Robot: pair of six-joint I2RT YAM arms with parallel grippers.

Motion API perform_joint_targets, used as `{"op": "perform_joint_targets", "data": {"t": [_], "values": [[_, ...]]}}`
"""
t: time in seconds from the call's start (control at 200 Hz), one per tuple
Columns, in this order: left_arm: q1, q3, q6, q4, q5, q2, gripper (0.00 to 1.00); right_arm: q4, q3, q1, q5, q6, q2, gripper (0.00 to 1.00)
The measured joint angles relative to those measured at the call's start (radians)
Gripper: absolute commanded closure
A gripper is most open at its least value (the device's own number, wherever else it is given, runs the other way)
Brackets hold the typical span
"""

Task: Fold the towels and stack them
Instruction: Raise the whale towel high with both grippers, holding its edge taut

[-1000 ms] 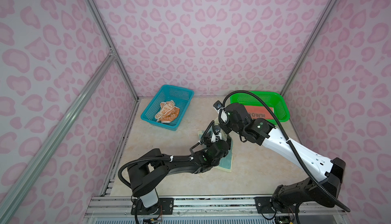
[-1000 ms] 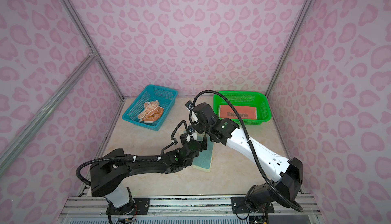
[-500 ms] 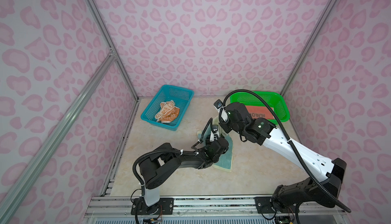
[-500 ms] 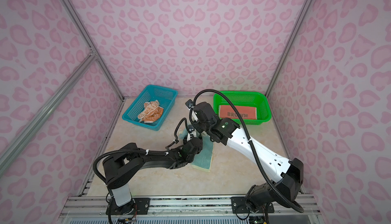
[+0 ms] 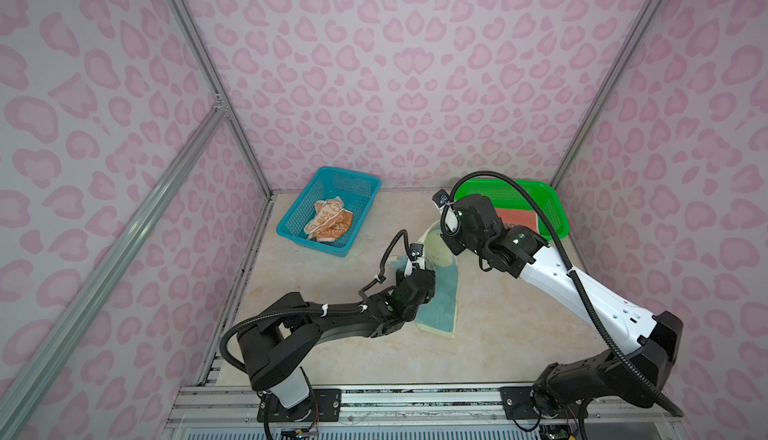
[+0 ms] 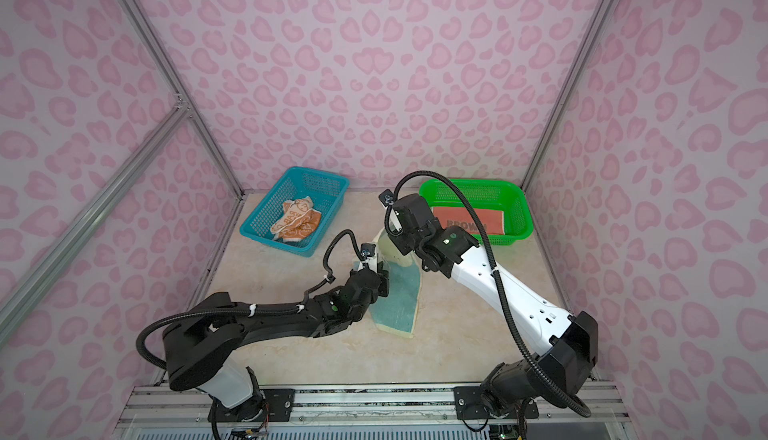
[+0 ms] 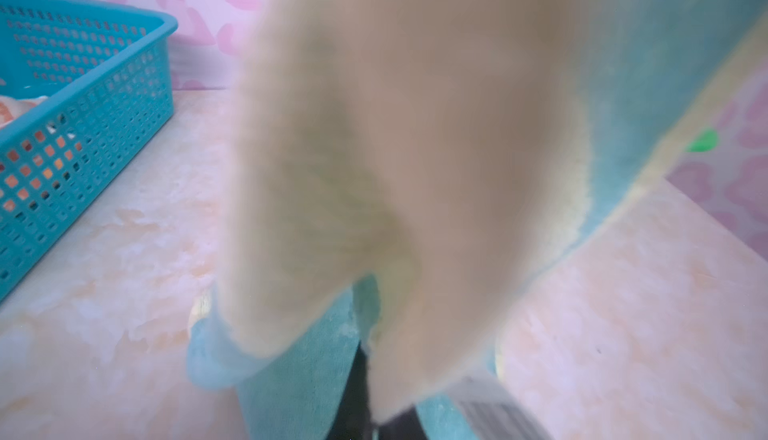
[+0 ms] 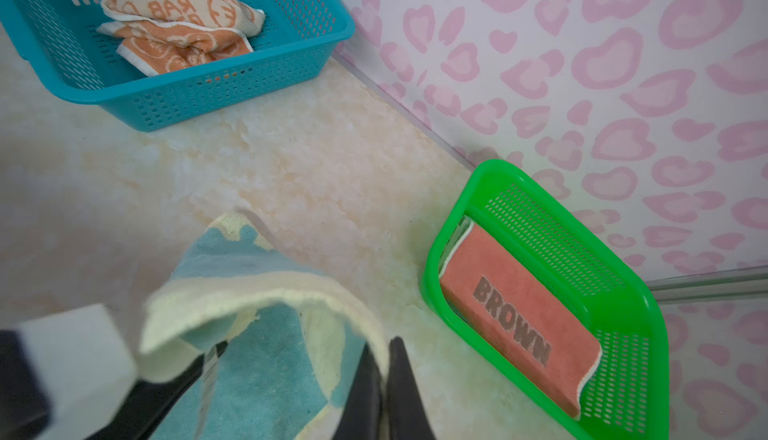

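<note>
Reads "BROWN" in dark letters across coral towel, folded flat inside green basket at far right. Shows "RAB" on orange-and-cream towel, crumpled in blue basket at far left; remaining letters lost in the folds.

Right gripper: fingers pressed together on cream border of whale towel, holding its far end raised off marbled table. Left gripper: pinched closed on the same towel at its left edge, just near of the right gripper.

Near end of whale towel lying flat on table at centre, blue face up, cream border around it. Left wrist view mostly filled with blurred cream and blue cloth, close against the lens.
</note>
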Motion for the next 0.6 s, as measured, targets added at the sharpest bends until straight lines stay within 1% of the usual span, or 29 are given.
{"op": "perform_joint_targets", "data": {"t": [0.075,0.12,0.265,0.46,0.6], "values": [[0.024,0.006,0.035,-0.066,0.08,-0.065,0.97,-0.004,-0.014,-0.037,-0.04,0.0,0.001,1.0],[0.032,0.019,0.058,-0.116,0.11,-0.089,0.97,-0.008,-0.027,-0.059,-0.066,0.0,0.0,1.0],[0.064,0.04,0.131,-0.283,0.255,-0.171,0.97,-0.03,-0.078,-0.119,-0.163,0.0,-0.027,1.0],[0.169,0.04,0.151,-0.434,0.402,-0.297,0.97,-0.035,-0.141,-0.177,-0.254,0.0,-0.085,1.0],[0.228,0.052,0.153,-0.502,0.509,-0.327,0.97,-0.04,-0.164,-0.181,-0.306,0.0,-0.105,1.0]]}}
